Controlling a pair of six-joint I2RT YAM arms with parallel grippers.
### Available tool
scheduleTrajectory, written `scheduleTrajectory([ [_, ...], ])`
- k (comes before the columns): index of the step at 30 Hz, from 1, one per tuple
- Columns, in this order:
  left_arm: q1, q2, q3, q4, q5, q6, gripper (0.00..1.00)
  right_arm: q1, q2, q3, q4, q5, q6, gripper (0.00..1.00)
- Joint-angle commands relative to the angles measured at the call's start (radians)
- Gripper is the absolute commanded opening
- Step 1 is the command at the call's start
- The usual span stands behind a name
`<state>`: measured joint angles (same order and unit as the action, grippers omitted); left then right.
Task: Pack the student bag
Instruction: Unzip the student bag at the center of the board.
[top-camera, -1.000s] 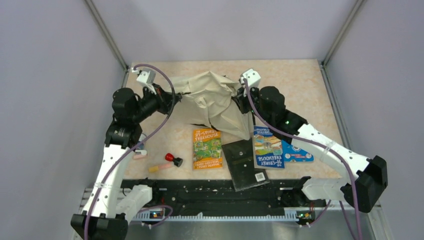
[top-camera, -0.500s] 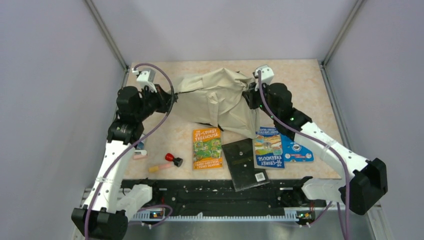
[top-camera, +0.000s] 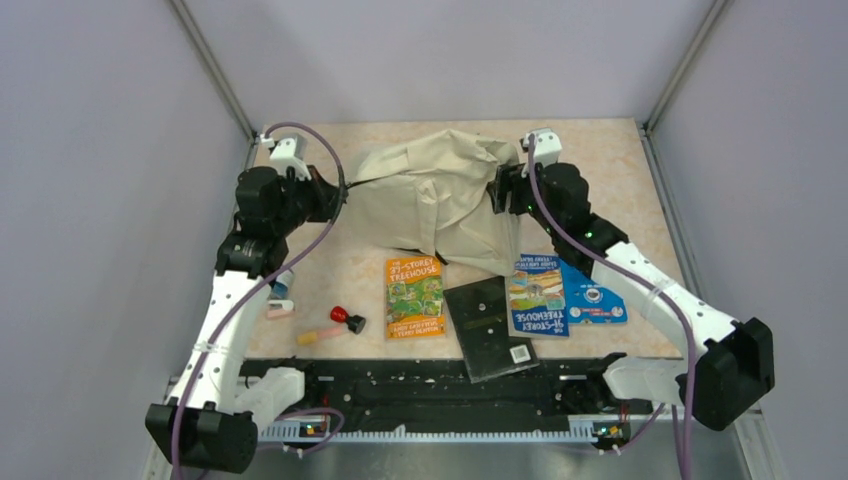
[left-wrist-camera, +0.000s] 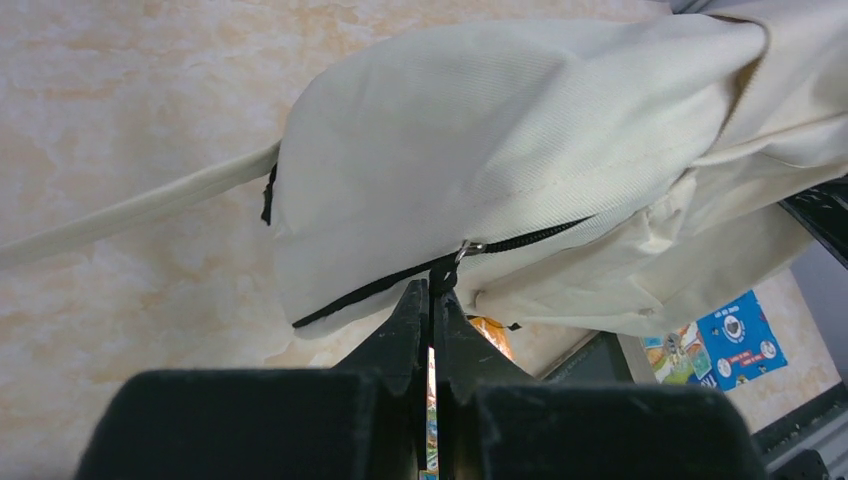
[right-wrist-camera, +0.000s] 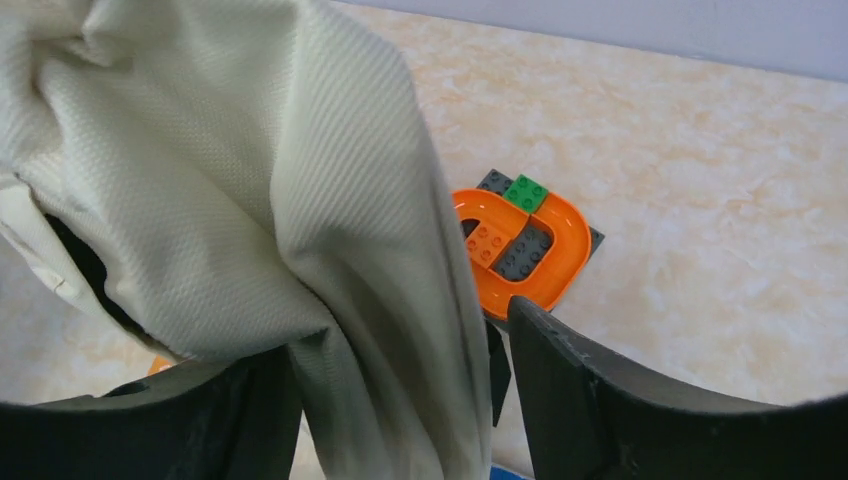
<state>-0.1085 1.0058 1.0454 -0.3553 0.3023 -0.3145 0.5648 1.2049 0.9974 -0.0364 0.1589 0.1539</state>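
Nearest the arms on the beige marbled bench lies one flat black rectangular slab with a white barcode label. Beside it are three thin, glossy printed items: one orange paperback book on its left, one blue paperback book on its right, and one blue booklet partly tucked under that blue book. To the left are three small pieces: a red-and-black knob-like object, a slim pink-and-yellow stick and a small pink block.

Further back, in the middle of the bench, slumps the single student bag, a soft, crumpled cream woven-fabric backpack. One black zipper line runs across it, and one flat beige strap trails over the bench.

The left gripper has its jaws pressed together, pinching the zipper's pull tab. The right gripper has its jaws spread, with a loose fold of the bag's textured cloth hanging between them.

Beyond that fold sits one orange curved plastic track on a grey studded plate, carrying one green and one orange brick.
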Motion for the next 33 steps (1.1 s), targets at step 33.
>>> scheduleTrajectory([
  [33,0.007,-0.006,-0.007,0.102,0.155,-0.049,0.00,0.243,0.098,0.111,0.171,-0.192,0.125,0.65],
])
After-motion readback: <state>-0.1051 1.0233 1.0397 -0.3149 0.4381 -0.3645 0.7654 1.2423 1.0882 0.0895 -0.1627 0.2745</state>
